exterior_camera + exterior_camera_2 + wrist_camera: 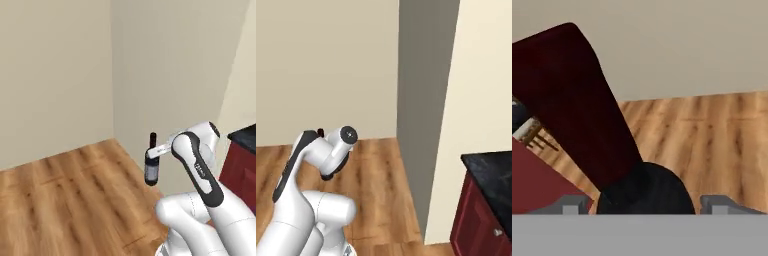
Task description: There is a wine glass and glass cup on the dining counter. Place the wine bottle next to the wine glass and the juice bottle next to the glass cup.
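The wine bottle (151, 169) hangs upright in the air over the wooden floor, dark with a pale label and a dark red neck. My gripper (151, 151) is shut on it just below the neck, reaching in from the right. In the hand view the red neck (577, 100) and the dark shoulder of the wine bottle fill the space between my fingertips (571, 206), where the gripper (644, 204) clamps it. The wine glass, the glass cup, the juice bottle and the dining counter are out of view.
A black-topped worktop over red cabinet doors (243, 160) (488, 172) stands at the right. Beige walls meet in a corner (112, 75) ahead, with a wall column (421, 100) close by. Wooden floor (65, 200) spreads to the left.
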